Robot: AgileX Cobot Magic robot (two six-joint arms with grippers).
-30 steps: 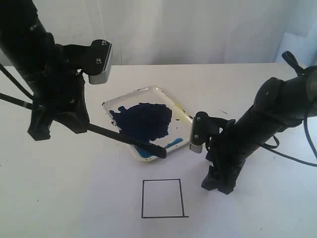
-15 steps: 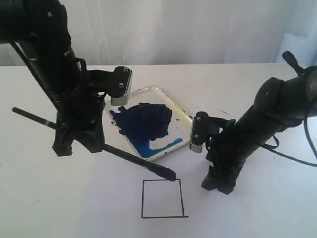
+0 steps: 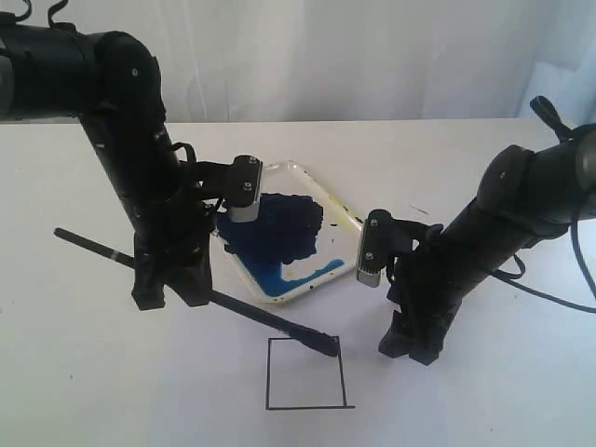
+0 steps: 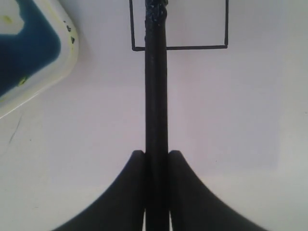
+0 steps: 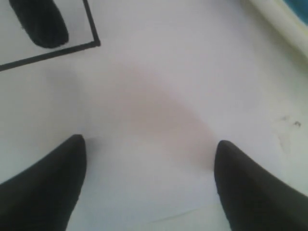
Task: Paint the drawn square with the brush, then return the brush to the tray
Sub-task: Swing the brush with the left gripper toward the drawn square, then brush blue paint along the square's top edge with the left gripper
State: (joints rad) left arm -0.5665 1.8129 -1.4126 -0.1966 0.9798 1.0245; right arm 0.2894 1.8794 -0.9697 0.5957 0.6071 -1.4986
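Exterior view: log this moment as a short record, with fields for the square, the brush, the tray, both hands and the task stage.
drawn square: interior white, no paint showing
brush: tilted, bristle tip at the drawn square's upper right corner in the exterior view; contact unclear
tray: dark blue blotch inside, brush not in it
left hand: shut on brush handle
right hand: open, empty, right of drawn square
task stage: painting not yet begun
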